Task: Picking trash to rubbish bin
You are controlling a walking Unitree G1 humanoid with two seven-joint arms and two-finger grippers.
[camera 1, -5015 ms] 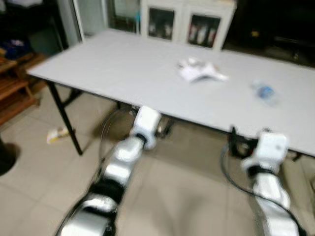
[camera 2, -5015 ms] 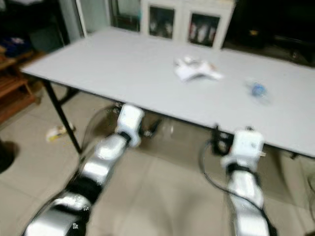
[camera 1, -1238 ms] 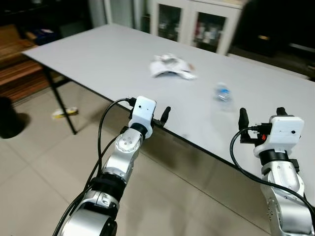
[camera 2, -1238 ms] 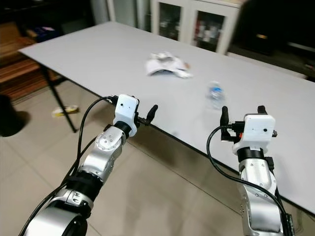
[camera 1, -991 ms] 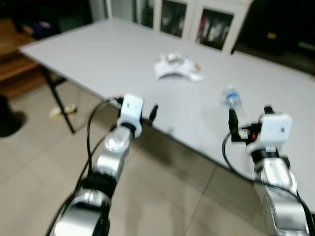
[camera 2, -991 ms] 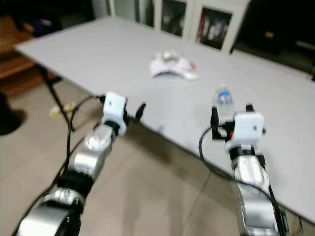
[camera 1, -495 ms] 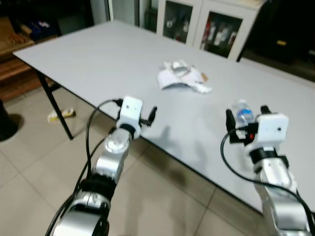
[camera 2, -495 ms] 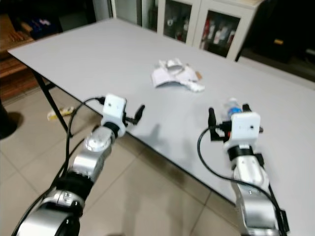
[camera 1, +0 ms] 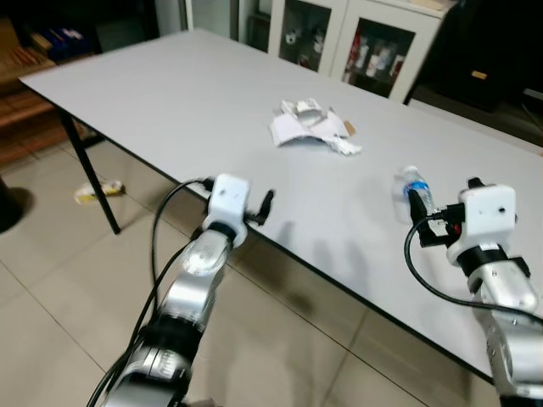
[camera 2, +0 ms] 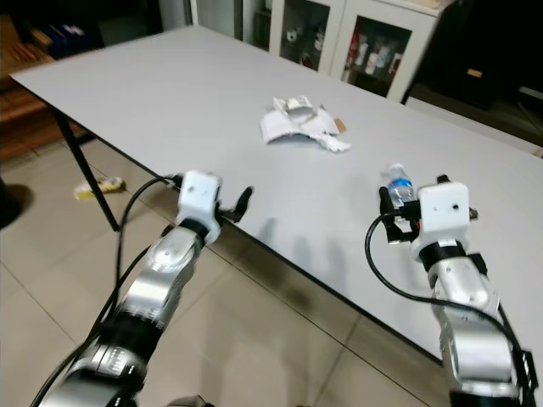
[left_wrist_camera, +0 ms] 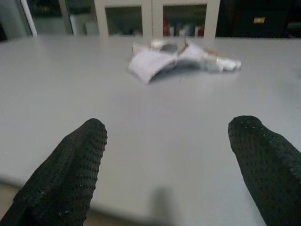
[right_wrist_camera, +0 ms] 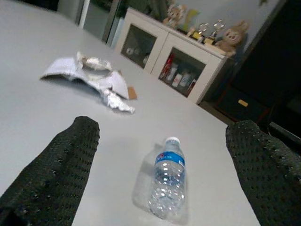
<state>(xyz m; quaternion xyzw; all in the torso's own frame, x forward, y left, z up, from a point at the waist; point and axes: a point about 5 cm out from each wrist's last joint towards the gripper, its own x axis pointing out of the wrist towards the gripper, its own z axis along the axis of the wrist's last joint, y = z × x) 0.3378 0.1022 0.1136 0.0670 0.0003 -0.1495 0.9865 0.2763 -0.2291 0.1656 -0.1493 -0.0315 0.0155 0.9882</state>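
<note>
On the grey table (camera 1: 170, 102) lies a crumpled heap of white paper and foil trash (camera 1: 310, 123), toward the far side. A clear plastic bottle (camera 1: 409, 185) with a blue label rests on its side to the right of the heap. My right gripper (right_wrist_camera: 164, 126) hovers open well above the tabletop, directly short of the bottle (right_wrist_camera: 167, 181), with nothing between its fingers. My left gripper (left_wrist_camera: 171, 132) is open too, level with the table's near edge, and faces the trash heap (left_wrist_camera: 181, 56) from well short of it.
A white cabinet with glass doors (camera 1: 339, 42) stands behind the table. A scrap of litter (camera 1: 97, 191) lies on the tiled floor by the black table leg (camera 1: 89, 174). Wooden shelving (camera 1: 25, 93) and a dark round object (camera 1: 4, 208) are at the left.
The camera has come closer to the table and both arms have stayed at nearly the same height. The right gripper now sits just short of the bottle.
</note>
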